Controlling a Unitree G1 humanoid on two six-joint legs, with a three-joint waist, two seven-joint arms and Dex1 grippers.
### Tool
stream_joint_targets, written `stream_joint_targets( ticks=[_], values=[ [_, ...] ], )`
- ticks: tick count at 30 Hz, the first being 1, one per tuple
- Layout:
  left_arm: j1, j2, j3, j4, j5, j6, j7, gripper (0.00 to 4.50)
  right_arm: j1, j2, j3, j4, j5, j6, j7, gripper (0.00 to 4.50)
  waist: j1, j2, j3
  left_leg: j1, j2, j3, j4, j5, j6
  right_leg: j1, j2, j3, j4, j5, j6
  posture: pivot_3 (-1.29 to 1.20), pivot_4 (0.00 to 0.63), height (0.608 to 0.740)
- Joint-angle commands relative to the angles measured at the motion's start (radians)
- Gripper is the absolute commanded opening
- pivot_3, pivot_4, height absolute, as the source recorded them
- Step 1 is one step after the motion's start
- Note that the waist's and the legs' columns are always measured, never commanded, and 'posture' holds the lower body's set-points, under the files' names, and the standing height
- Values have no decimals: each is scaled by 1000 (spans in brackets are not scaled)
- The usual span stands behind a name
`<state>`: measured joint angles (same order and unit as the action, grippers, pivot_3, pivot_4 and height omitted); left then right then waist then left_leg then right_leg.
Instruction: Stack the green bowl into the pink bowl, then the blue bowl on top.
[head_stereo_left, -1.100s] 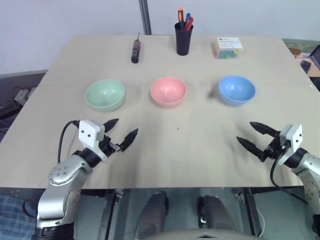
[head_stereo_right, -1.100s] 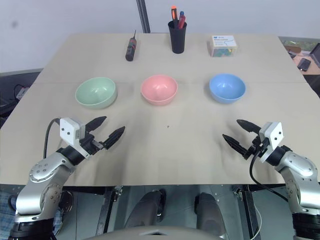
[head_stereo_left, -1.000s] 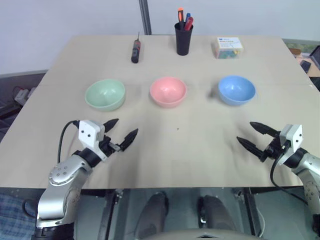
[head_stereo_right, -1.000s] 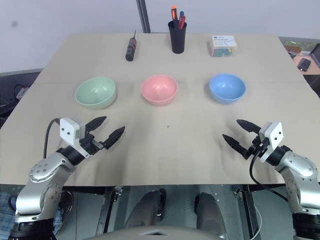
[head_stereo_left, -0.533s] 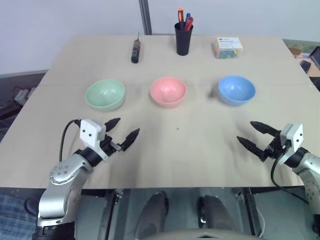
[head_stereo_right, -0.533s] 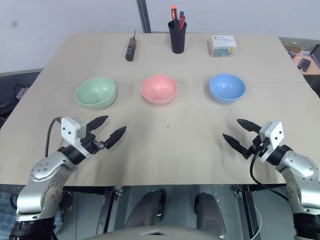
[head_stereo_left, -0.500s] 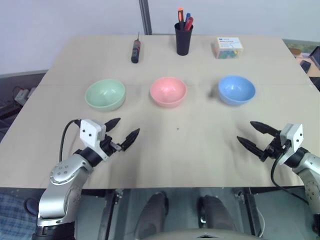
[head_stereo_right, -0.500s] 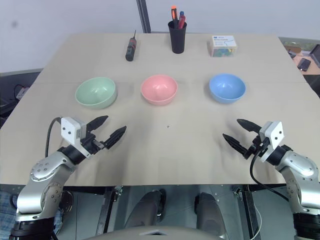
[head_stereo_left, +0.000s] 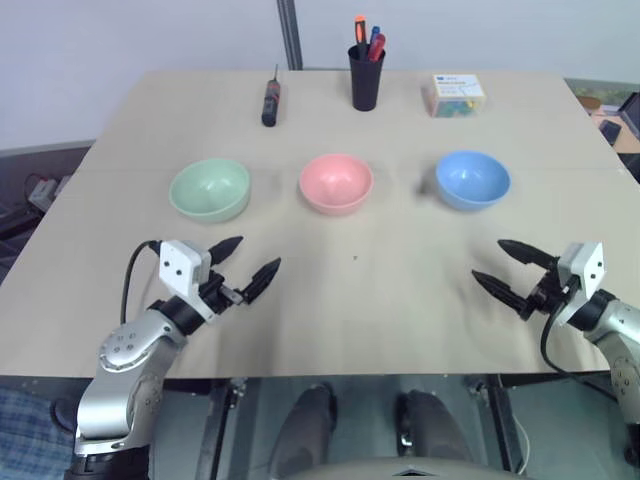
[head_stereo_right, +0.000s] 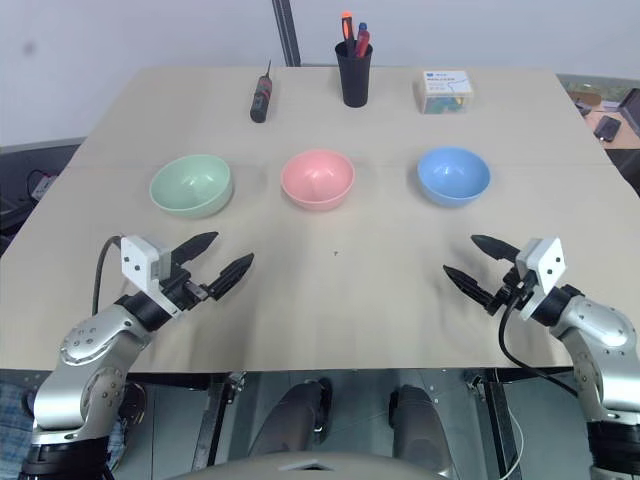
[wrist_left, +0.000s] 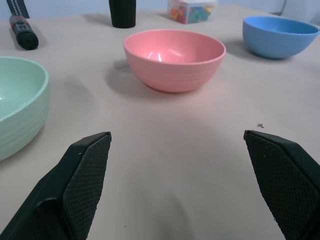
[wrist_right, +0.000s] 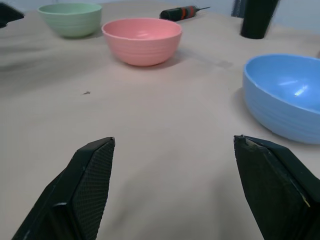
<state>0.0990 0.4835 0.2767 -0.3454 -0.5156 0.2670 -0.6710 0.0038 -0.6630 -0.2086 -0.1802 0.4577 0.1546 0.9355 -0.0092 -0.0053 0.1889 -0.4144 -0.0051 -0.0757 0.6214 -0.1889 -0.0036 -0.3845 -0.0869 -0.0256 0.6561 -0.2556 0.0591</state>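
The green bowl (head_stereo_left: 210, 189), the pink bowl (head_stereo_left: 336, 183) and the blue bowl (head_stereo_left: 473, 180) stand upright in a row, well apart, each empty (all smooth, round and alike in size), with pink in the middle, green on the left and blue on the right.

A lab-like workroom: a plain table (head_stereo_left: 420, 290), pen cup (head_stereo_left: 366, 78), and screwdriver (head_stereo_left: 270, 100).
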Motion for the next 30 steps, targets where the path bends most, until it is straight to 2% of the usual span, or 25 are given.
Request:
stream_joint_targets(
  ticks=[1,8,18,30],
  values=[
    [-14,-5,69,-56,-67,-38,-1,4500,-126,-47,47,-69,-15,98,-25,3985,-3,0,0,0,0,0,0,0,0,0,0,0,0,0,0,0,150,740],
    [6,-6,111,-82,-147,-55,-34,4500,-424,5,270,-83,-113,192,-55,3985,-2,-1,0,-1,1,0,0,0,0,-1,1,0,1,0,0,0,150,740],
    [120,-25,188,-168,-212,-86,-28,4500,-777,291,531,183,-283,135,-55,3985,-6,-2,0,-2,1,1,-1,0,0,-4,1,1,1,3,3,0,150,740],
    [291,-63,216,-262,-206,-129,-14,4500,-1042,508,639,682,-511,-66,-107,3985,-9,-2,0,-2,1,6,-4,0,0,-10,2,7,4,3,2,0,150,740]
  ],
)
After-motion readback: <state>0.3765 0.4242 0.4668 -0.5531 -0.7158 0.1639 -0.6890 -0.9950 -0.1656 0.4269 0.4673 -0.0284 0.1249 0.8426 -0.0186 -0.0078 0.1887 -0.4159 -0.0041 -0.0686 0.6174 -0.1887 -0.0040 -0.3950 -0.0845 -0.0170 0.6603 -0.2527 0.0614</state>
